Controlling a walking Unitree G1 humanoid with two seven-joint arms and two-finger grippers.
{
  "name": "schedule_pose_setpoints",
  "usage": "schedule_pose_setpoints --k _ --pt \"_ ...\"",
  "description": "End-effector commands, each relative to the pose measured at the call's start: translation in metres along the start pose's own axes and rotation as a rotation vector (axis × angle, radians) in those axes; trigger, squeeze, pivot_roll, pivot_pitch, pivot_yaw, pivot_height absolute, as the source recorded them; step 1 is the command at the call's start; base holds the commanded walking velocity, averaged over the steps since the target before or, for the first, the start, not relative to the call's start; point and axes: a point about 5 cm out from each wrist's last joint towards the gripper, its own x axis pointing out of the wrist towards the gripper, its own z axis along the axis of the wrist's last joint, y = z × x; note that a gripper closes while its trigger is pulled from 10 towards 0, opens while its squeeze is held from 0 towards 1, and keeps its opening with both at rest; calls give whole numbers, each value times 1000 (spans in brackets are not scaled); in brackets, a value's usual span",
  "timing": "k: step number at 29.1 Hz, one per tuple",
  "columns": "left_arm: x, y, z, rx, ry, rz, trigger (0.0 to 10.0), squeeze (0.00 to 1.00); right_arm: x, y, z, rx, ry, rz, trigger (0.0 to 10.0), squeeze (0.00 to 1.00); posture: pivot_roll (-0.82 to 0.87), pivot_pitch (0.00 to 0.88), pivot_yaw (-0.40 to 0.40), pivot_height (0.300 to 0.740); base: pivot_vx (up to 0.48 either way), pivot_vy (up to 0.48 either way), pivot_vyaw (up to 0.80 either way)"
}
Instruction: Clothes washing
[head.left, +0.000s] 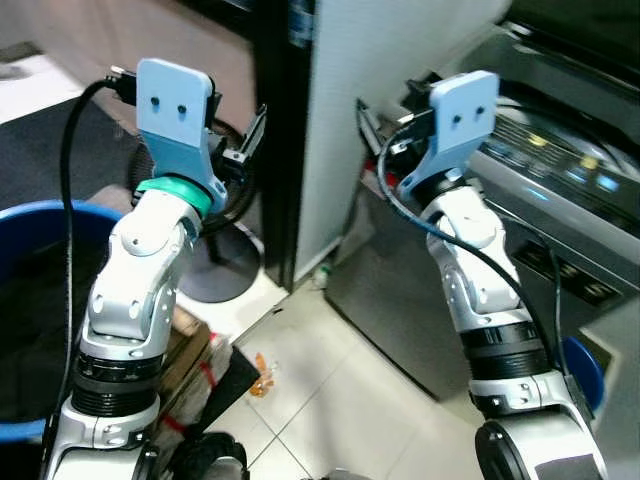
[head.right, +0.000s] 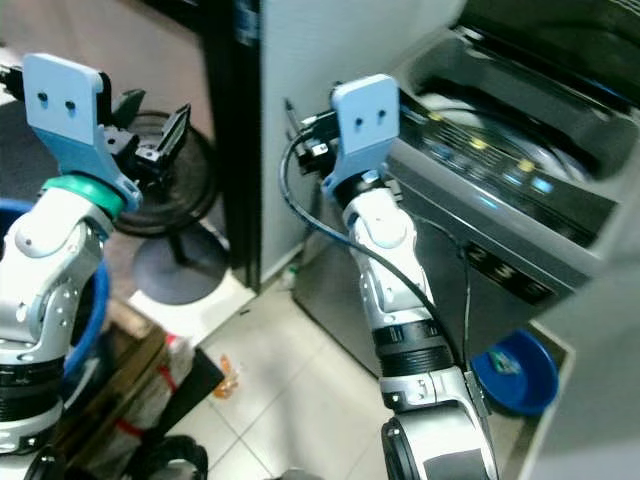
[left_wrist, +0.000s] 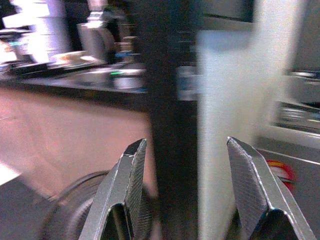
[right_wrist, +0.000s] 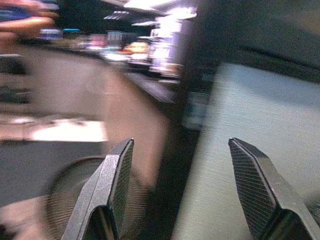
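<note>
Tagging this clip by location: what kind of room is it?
Probably a home laundry or utility corner: a top-loading washing machine with its lid up, a blue tub on the robot's left, a floor fan, tiled floor.

Two glossy silver arms are built of rounded segments, with black ribbed rings at the forearm joints. Each wrist carries a pale blue plastic plate with two small dark screw holes near its top. The left arm (head.left: 140, 300) has a teal green collar just below its plate; the right arm (head.left: 485, 290) lacks one. Black cables loop alongside both arms. The left tool (left_wrist: 187, 190) and right tool (right_wrist: 190, 192) each have two long black fingers with cross-hatched inner pads, set wide apart.
</note>
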Motion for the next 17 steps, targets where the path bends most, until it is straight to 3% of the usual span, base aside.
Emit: schedule_pose_setpoints --k 1,17 --pt "0 -4 0 -4 1 -13 10000 0 -2 -3 -1 1 5 -8 10000 0 93 72 -57 740 0 0 800" --pt "-1 -5 -2 -7 9 -8 10000 0 -2 -2 -2 6 8 -6 10000 0 91 77 -58 740 0 0 797"
